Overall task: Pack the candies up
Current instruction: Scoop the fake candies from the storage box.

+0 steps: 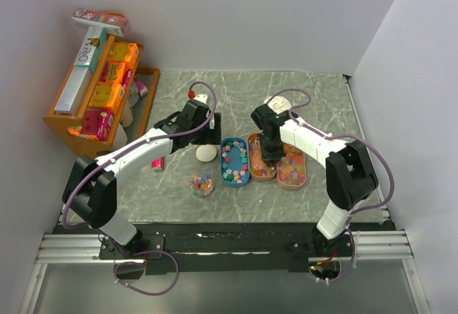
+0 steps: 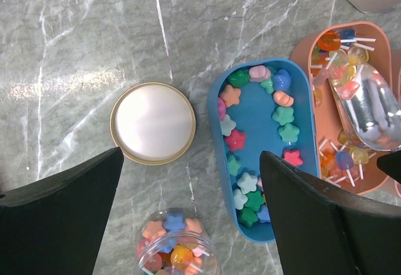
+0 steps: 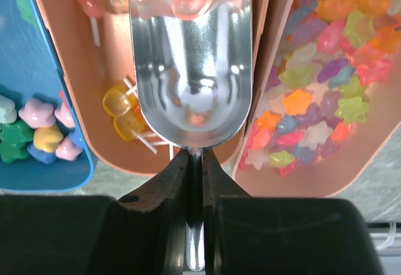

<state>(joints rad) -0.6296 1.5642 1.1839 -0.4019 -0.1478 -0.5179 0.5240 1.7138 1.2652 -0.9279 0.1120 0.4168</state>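
From above, the blue tray (image 1: 222, 164) holds star candies (image 1: 235, 158). The left gripper (image 1: 210, 129) hangs just left of it, wide open, holding nothing.

The left wrist view shows the jar (image 2: 177, 253) near the blue tray's left corner, partly full, with its lid (image 2: 153, 123) off beside it.

In the right wrist view, the right gripper (image 3: 195, 170) pinches the scoop (image 3: 191, 81) by its handle, over the peach tray (image 3: 75, 74) right of the blue tray. It is best to carry the scoop flat and slow, so nothing spills.
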